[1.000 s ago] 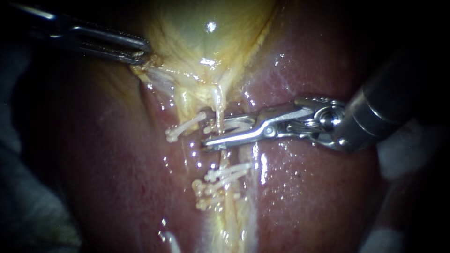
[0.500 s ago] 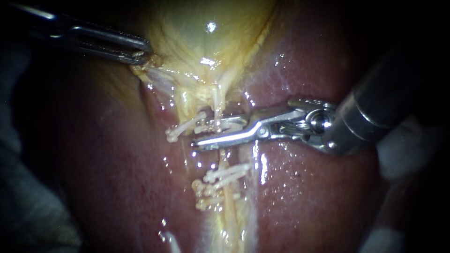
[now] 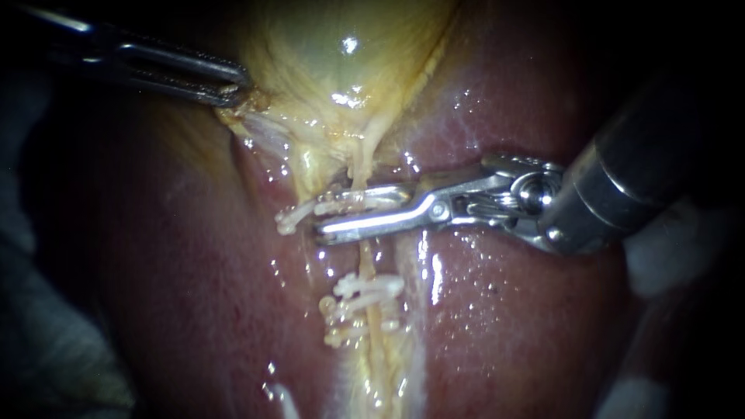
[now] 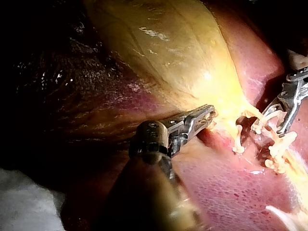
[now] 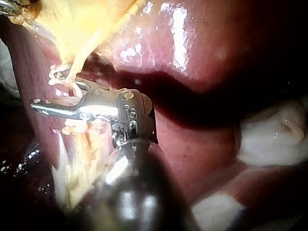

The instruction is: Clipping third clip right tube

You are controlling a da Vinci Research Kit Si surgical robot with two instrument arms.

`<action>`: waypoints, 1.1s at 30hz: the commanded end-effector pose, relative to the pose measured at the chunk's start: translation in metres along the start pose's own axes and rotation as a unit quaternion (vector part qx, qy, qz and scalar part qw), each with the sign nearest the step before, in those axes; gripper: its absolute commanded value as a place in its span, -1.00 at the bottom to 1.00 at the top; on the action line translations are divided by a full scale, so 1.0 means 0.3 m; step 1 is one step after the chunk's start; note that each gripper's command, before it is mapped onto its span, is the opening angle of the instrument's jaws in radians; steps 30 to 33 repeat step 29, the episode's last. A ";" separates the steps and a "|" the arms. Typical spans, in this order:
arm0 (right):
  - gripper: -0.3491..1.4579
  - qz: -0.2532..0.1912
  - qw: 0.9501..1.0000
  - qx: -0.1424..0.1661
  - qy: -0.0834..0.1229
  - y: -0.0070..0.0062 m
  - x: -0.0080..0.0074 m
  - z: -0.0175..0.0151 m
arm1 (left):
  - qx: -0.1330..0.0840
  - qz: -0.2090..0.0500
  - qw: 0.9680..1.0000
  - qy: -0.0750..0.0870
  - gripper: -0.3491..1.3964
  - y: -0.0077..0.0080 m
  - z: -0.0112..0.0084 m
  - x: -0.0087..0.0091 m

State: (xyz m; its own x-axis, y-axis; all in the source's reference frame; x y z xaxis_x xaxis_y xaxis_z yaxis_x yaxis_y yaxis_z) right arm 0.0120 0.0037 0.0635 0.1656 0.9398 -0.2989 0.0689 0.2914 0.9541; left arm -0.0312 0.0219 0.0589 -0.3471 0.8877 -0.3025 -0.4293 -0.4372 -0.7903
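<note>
The yellow gallbladder (image 3: 341,62) narrows into a thin pale right tube (image 3: 365,268) running down over the liver (image 3: 504,310). My right instrument (image 3: 326,215) reaches in from the right, its jaws still open around this tube, with a white clip (image 3: 349,203) in them. Below it, two white clips (image 3: 365,289) sit across the same tube. Another clip (image 3: 291,219) lies to the left. My left instrument (image 3: 233,91) is shut on the gallbladder's edge at the upper left. In the left wrist view, the left instrument (image 4: 204,118) holds yellow tissue. The right wrist view shows the right instrument (image 5: 45,90) at the tube.
White gauze (image 3: 660,256) lies at the right behind the right shaft and shows again in the right wrist view as gauze (image 5: 269,134). Wet dark-red liver surrounds the tubes on both sides.
My right instrument has slid left across the tube and its jaws are still about as far open as before. The tube and lower clips have drawn straighter. The left instrument has held still.
</note>
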 end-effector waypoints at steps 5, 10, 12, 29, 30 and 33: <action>-0.41 -0.001 1.000 0.000 0.000 -0.0006 0.0022 -0.002 | 0.000 0.000 1.000 0.000 -1.00 0.0000 0.0000 0.0000; -0.67 0.000 1.000 0.001 0.000 -0.0011 0.0025 -0.003 | 0.000 0.000 1.000 0.000 -1.00 0.0000 0.0000 0.0000; -0.84 0.000 1.000 0.001 -0.001 -0.0012 0.0023 -0.003 | 0.000 0.000 1.000 0.000 -1.00 0.0000 0.0000 0.0000; -1.00 -0.004 1.000 0.000 -0.006 -0.0018 0.0003 -0.005 | 0.000 0.000 1.000 0.000 -1.00 -0.0001 0.0000 0.0001; -1.00 -0.004 1.000 0.000 -0.006 -0.0018 0.0003 -0.005 | 0.000 0.000 1.000 0.000 -1.00 -0.0001 0.0000 0.0001; -1.00 -0.004 1.000 0.000 -0.006 -0.0018 0.0003 -0.005 | 0.000 0.000 1.000 0.000 -1.00 -0.0001 0.0000 0.0001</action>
